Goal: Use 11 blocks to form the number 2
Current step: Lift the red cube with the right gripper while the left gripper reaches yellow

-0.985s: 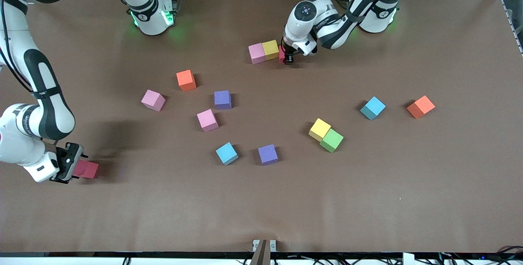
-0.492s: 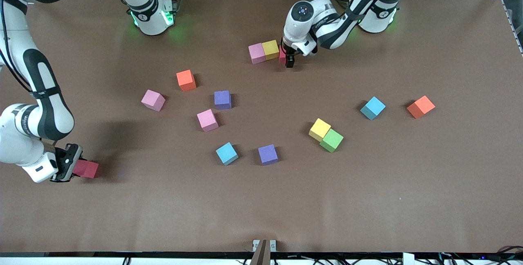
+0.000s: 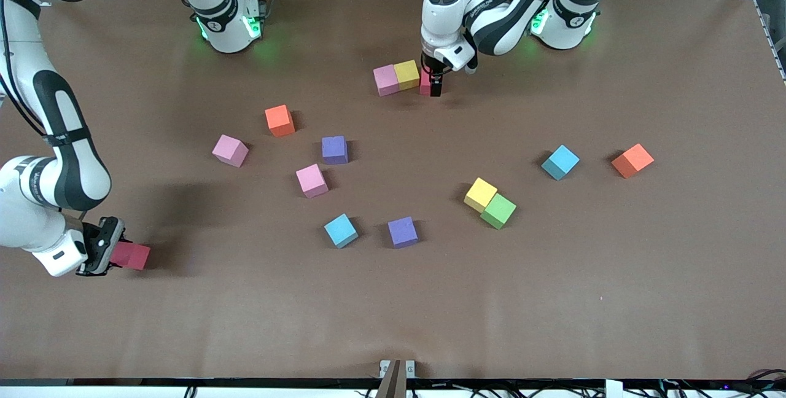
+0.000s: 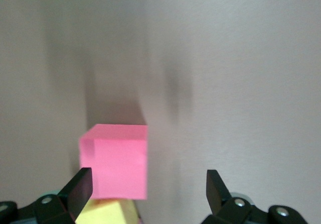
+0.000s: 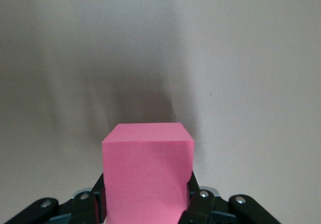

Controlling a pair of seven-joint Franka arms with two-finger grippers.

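Observation:
A short row of blocks lies near the robots' bases: pink (image 3: 385, 80), yellow (image 3: 406, 74), then a red block (image 3: 424, 83) half hidden by my left gripper (image 3: 434, 86). That gripper hangs open just above it. In the left wrist view, the red block (image 4: 114, 166) sits by one finger, apart from the other, beside the yellow block (image 4: 108, 214), below the left gripper (image 4: 148, 189). My right gripper (image 3: 114, 253) is shut on a second red block (image 3: 131, 255) at the right arm's end of the table. It fills the right gripper (image 5: 148, 206) as the red block (image 5: 148, 174).
Loose cubes lie mid-table: two pink (image 3: 230, 150) (image 3: 312, 180), two purple (image 3: 334, 150) (image 3: 403, 231), two light blue (image 3: 341, 230) (image 3: 560, 161), and a yellow cube (image 3: 480, 194) touching a green cube (image 3: 498, 210). Two orange cubes (image 3: 279, 120) (image 3: 632, 160) also lie there.
My left gripper has opened, let go of the red block at the row's end and risen a little. My right gripper has closed on the other red block.

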